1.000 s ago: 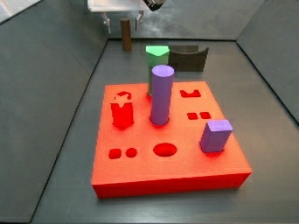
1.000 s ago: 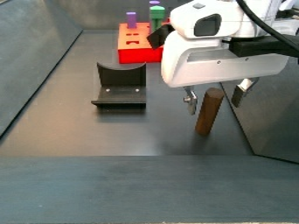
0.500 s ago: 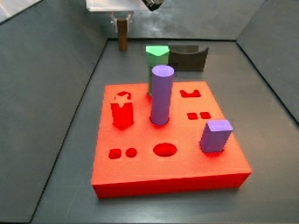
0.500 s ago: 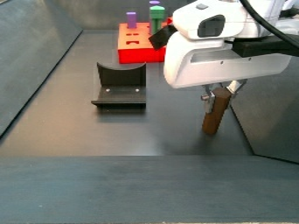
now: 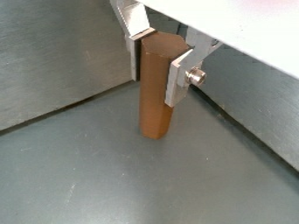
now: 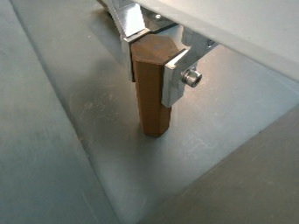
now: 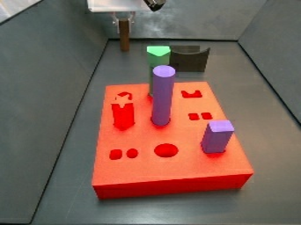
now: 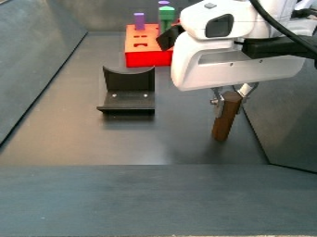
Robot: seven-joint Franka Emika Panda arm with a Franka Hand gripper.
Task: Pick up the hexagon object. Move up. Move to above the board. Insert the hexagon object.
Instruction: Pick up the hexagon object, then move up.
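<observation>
- Two silver fingers (image 5: 177,77) of the claw (image 5: 160,54) press the upper sides of the brown bar (image 5: 158,87), closed on it in both wrist views; the bar stands upright, its foot at the grey table (image 5: 105,175).
- Beyond the bar in a side view (image 8: 227,116), the dark fixture (image 8: 126,91) sits on the table.
- Farther from the bar, the red board (image 7: 165,141) holds a tall purple cylinder (image 7: 161,94) and a purple block (image 7: 216,136).
- The bar (image 7: 122,31) stands well apart from the board, past its far edge, far from a green prism (image 7: 157,52).

Non-task pieces around the gripper (image 7: 122,25), at the floor's far end.
Dark L-shaped fixture stands nearest it; green prism (image 7: 157,52) and tall purple cylinder (image 7: 161,95) stand well apart.
</observation>
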